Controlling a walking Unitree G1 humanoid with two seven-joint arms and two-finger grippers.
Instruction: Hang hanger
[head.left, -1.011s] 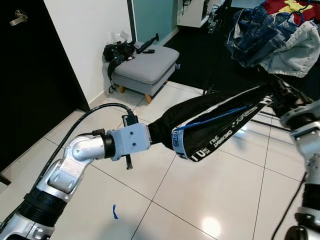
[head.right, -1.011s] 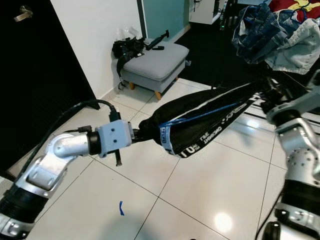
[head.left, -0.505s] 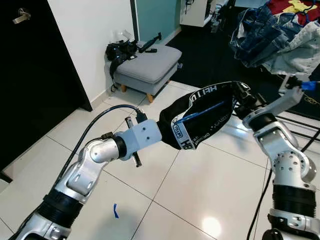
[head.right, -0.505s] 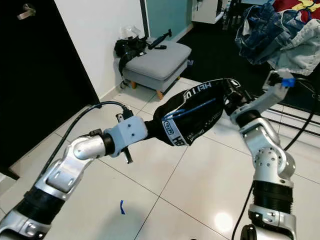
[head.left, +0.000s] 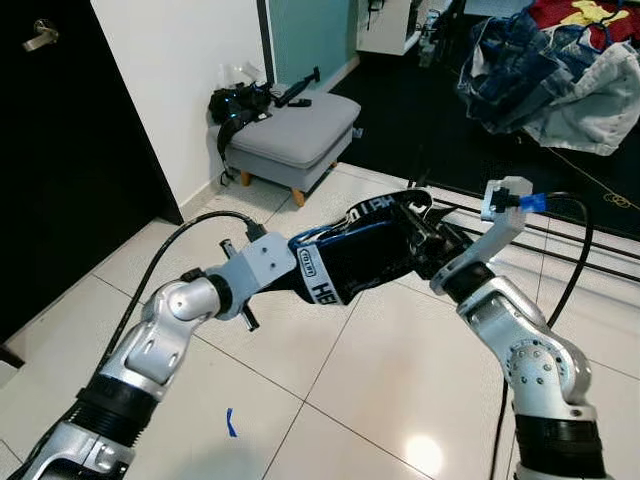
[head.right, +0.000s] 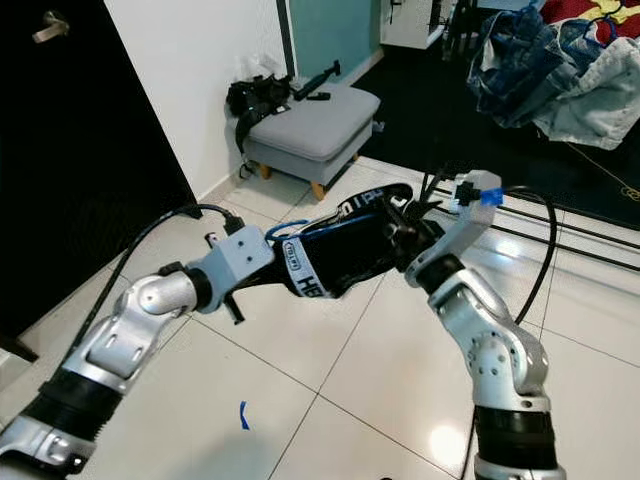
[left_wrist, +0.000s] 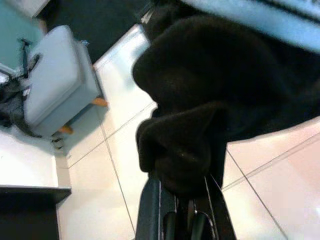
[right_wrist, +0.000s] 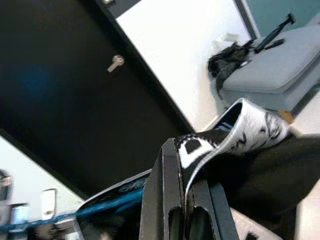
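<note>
A black garment (head.left: 365, 255) with a white lettered waistband and blue trim hangs bunched between my two grippers above the tiled floor. My left gripper (head.left: 266, 272) is shut on one end of it; in the left wrist view dark cloth (left_wrist: 200, 100) bulges out past the fingers (left_wrist: 150, 210). My right gripper (head.left: 422, 240) is shut on the other end, and the waistband (right_wrist: 240, 130) runs between its fingers (right_wrist: 167, 200). The two grippers are close together at chest height. I see no hanger.
A grey footstool (head.left: 292, 130) with a black bag on it stands by the white wall. A black door (head.left: 60, 150) is on the left. A heap of jeans and clothes (head.left: 545, 70) sits at the upper right. A blue mark (head.left: 230, 422) lies on the tiles.
My right gripper has swung left toward the left one. The garment, stretched long between them a second ago, is now gathered into a short bunch.
</note>
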